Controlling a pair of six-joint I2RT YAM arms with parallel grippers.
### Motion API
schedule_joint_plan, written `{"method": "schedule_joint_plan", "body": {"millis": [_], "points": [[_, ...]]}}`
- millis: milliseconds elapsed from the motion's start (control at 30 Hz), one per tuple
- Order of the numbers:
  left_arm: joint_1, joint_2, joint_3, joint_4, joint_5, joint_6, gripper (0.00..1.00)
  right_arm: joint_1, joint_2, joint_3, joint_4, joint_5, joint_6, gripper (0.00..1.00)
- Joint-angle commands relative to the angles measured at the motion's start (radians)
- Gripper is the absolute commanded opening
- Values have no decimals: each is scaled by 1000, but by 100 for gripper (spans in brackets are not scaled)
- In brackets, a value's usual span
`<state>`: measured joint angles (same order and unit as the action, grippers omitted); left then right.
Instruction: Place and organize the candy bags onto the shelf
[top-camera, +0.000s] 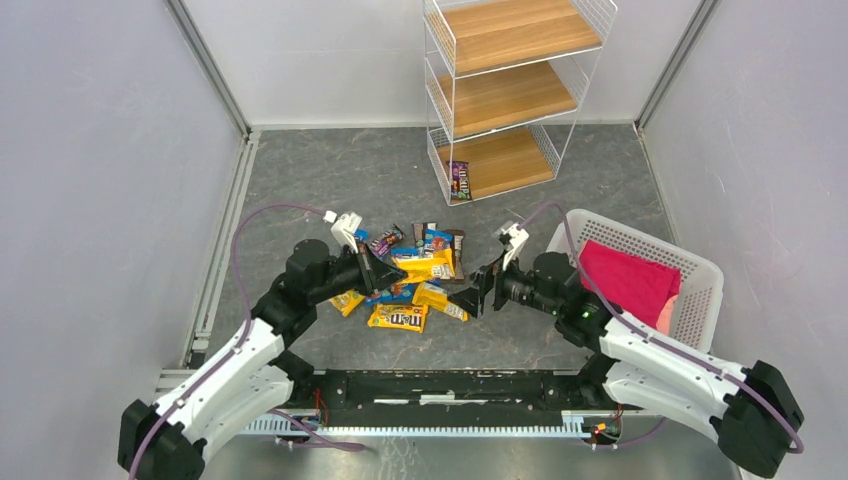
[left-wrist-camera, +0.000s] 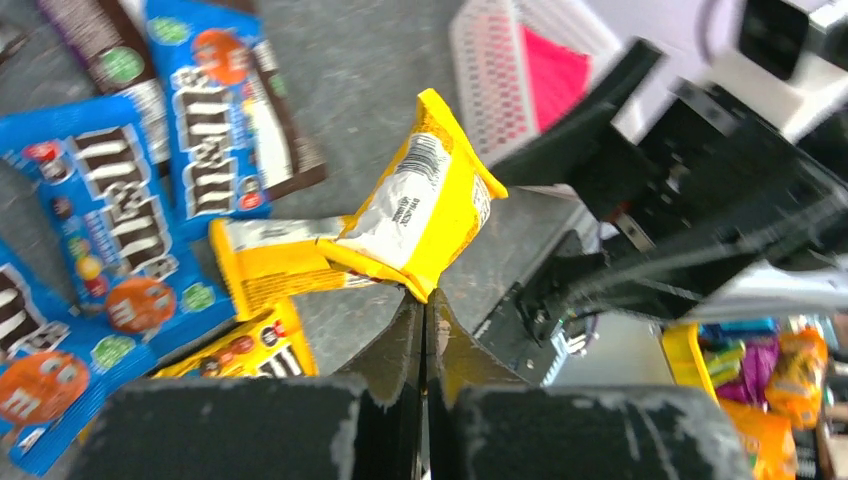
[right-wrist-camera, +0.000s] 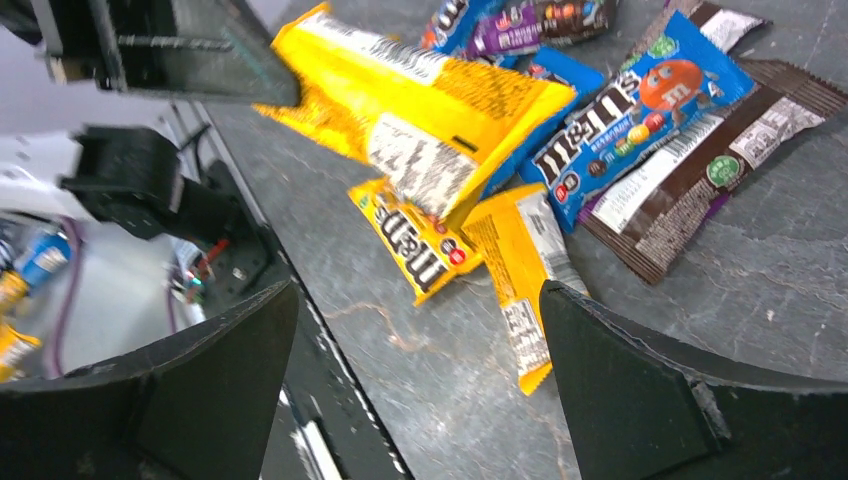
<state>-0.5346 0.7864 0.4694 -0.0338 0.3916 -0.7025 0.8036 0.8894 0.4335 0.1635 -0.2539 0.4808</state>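
Observation:
My left gripper (top-camera: 378, 270) (left-wrist-camera: 424, 300) is shut on the corner of a yellow candy bag (top-camera: 425, 266) (left-wrist-camera: 420, 205) and holds it lifted above the pile of candy bags (top-camera: 405, 300). In the right wrist view the same yellow bag (right-wrist-camera: 420, 110) hangs from the left gripper's fingers (right-wrist-camera: 200, 60). My right gripper (top-camera: 482, 290) (right-wrist-camera: 418, 290) is open and empty, just right of the pile, facing the held bag. The white wire shelf (top-camera: 512, 95) stands at the back, with one dark candy bag (top-camera: 459, 180) on its bottom tier.
A white lattice basket (top-camera: 690, 270) holding a pink cloth (top-camera: 625, 280) sits at the right, beside the right arm. Blue (left-wrist-camera: 110, 220), yellow (right-wrist-camera: 415, 245) and brown (right-wrist-camera: 700, 170) bags lie loose on the grey table between the grippers.

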Motion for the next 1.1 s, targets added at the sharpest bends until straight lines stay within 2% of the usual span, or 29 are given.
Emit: {"method": "schedule_joint_plan", "body": {"millis": [0,100,300,400,500,767,867,1067], "points": [[-4,-100,62,65,167,92,2,-34,-59,-4,75,-29,163,98],[-4,-143,87,61,215,95,2,-80,-81,-23,144,-117,278,98],[-4,-161,119,62,295,110,2,-109,-19,-129,474,-235,673,98],[-4,-159,122,65,304,113,2,-107,44,-157,665,-273,807,98],[-4,-156,121,65,310,115,2,-102,57,-157,714,-279,841,98],[-4,-145,116,62,322,118,2,-103,29,-166,718,-279,863,98],[-4,-134,117,66,337,117,2,-102,49,-143,670,-286,857,88],[-4,-138,111,74,362,107,2,-102,100,-117,686,-338,894,69]]}}
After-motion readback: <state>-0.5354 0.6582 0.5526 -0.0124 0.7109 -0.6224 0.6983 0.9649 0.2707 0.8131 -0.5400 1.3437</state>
